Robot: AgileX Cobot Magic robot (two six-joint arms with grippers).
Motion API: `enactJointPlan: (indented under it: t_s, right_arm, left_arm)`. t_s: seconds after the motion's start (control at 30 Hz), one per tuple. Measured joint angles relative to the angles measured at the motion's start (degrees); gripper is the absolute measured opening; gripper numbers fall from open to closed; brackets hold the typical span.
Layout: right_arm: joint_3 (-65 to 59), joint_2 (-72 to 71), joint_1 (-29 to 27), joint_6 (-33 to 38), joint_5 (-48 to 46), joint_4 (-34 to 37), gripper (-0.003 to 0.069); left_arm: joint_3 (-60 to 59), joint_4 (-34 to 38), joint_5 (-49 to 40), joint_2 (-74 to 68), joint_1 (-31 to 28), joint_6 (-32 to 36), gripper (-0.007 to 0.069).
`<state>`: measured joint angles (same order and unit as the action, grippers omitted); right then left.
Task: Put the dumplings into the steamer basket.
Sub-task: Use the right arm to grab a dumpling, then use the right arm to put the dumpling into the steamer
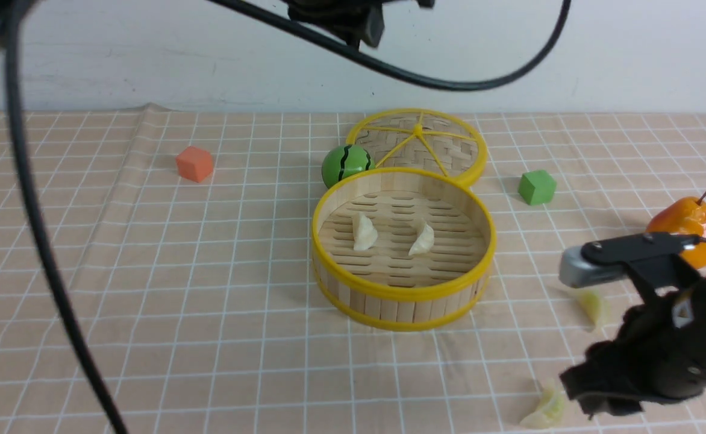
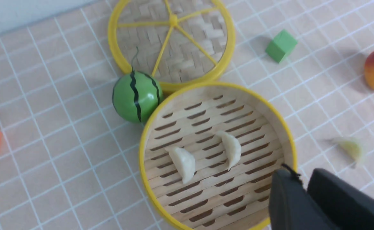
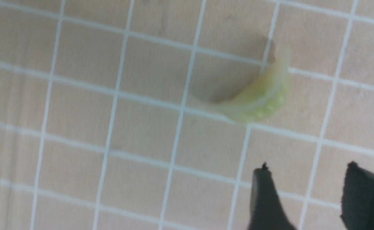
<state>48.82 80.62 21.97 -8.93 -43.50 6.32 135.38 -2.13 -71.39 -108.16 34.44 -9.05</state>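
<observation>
"Start with the front view."

"Can see two off-white dumplings inside the bamboo steamer basket, lying apart on the slatted floor. Can also spot two pale green dumplings out on the gridded tabletop, one near the bottom edge, one farther back, both near the right gripper."

"And beyond the basket?"

"See the woven lid with yellow spokes, and a striped toy watermelon just beside the basket. Add an orange-red block well off to the left, a green block and a toy pear to the right. Notice the left arm across the top, black cable included."

"On to the left wrist view."

"Find the left gripper with fingers slightly apart, pinching nothing visible, above part of the basket. Again see both off-white dumplings inside, one green dumpling outside."

"Finish with the right wrist view."

"See a pale green dumpling flat on the tabletop, apart from the fingers in this view. Call the right gripper spread, empty between the tips."

"Touching the dumpling at all?"

"No, just near."
</observation>
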Motion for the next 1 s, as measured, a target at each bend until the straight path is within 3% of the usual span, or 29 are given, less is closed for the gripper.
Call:
enactJointPlan:
  t_s: [0.03,0.07,0.17,0.3,0.4,0.53,0.57,0.63,0.83,1.0]
  right_arm:
    - [0.34,1.04,0.00,-0.52,0.61,0.00,0.0377]
    - [1.55,4.41,0.00,-2.19,2.88,0.00,0.0453]
    - [3.03,10.79,0.00,-5.30,5.99,0.00,0.0556]
    - [3.30,15.90,0.00,-7.00,6.82,0.23,0.0577]
    - [3.53,17.56,0.08,-7.02,6.79,0.37,0.0536]
    - [4.08,17.84,0.08,-7.15,6.50,0.22,0.0329]
    - [4.47,17.91,0.08,-6.63,6.02,0.27,0.0246]
    - [5.58,17.91,0.12,-5.26,4.29,0.32,0.0185]
    - [18.84,17.91,1.31,2.89,-6.24,0.26,0.0203]
    - [34.29,21.41,4.10,5.33,-8.69,0.41,0.0203]
  left_arm:
    - [0.00,0.00,0.00,0.49,0.00,0.06,0.0024]
    - [-0.17,0.00,0.00,2.30,0.00,0.26,-0.0013]
    - [-2.35,0.00,0.00,6.38,0.00,0.39,-0.0014]
    - [-7.09,-0.07,0.00,10.72,0.00,1.59,-0.0014]
    - [-11.39,-0.85,0.00,13.30,0.00,2.14,-0.0014]
    - [-16.56,-2.32,-0.05,15.54,0.00,2.15,-0.0014]
    - [-17.41,-2.43,-0.05,15.87,0.00,2.15,-0.0014]
    - [-18.10,-2.60,-0.05,16.09,0.00,2.19,-0.0014]
    - [-18.37,-3.46,-0.05,16.52,0.00,2.19,-0.0014]
    - [-18.37,-3.78,-0.05,16.88,0.00,2.19,-0.0014]
